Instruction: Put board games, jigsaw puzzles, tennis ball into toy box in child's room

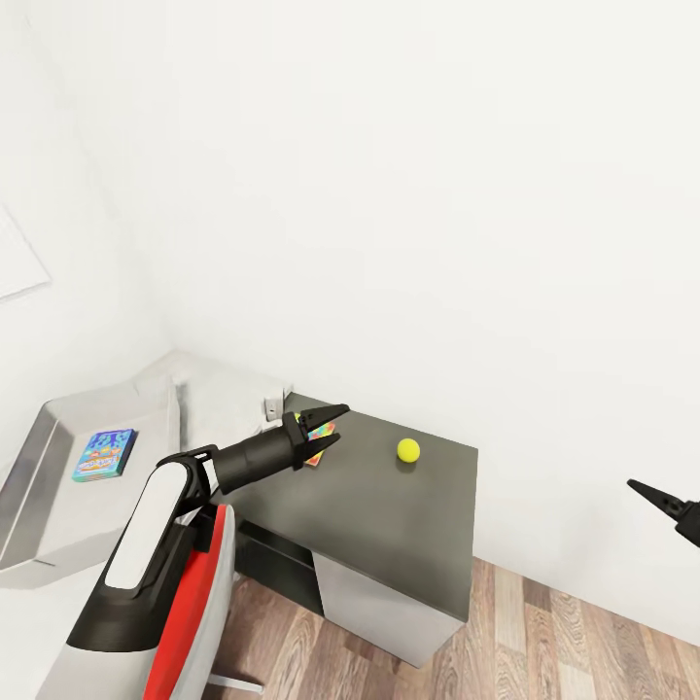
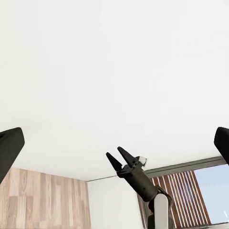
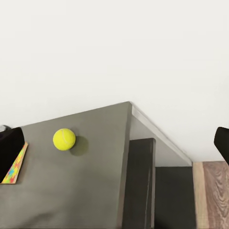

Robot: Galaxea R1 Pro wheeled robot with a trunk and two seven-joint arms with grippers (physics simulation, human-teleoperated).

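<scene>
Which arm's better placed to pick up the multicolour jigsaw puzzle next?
Left, probably. The left gripper hangs open and, in the head view, overlaps the thin multicolour jigsaw puzzle square on the dark grey desk top. The right gripper is off past the desk's end, over wood-plank floor.

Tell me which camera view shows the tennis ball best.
The right wrist view: the tennis ball looks large and unobstructed on the dark table. The head view shows it smaller.

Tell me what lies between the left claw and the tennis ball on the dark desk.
Nothing: the head view shows bare dark desk top between the left claw and the tennis ball. A jigsaw puzzle peeks out beneath the claw.
</scene>
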